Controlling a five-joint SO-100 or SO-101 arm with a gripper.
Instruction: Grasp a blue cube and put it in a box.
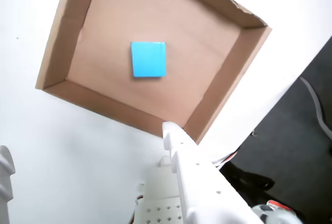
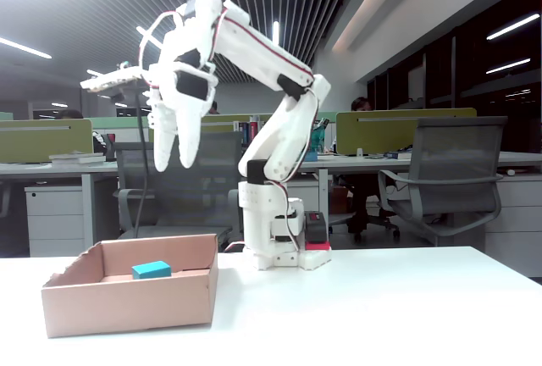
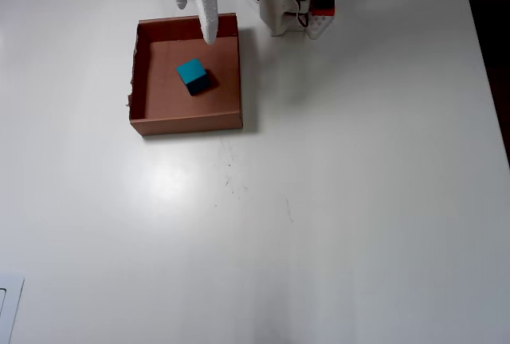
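Observation:
The blue cube (image 1: 149,59) lies flat on the floor of the tan cardboard box (image 1: 56,42), near its middle. In the fixed view the cube (image 2: 152,269) shows just over the box's low wall (image 2: 127,302). In the overhead view the cube (image 3: 192,72) sits in the box (image 3: 187,123) at the table's far left. My gripper (image 2: 173,165) hangs well above the box, open and empty, fingers pointing down. It also shows in the wrist view (image 1: 85,141) and in the overhead view (image 3: 195,21), over the box's far wall.
The arm's base (image 3: 291,1) stands at the table's far edge, right of the box. The white table (image 3: 335,185) spreads wide in front and to the right. In the wrist view the table's edge and dark floor with a cable (image 1: 311,99) lie to the right.

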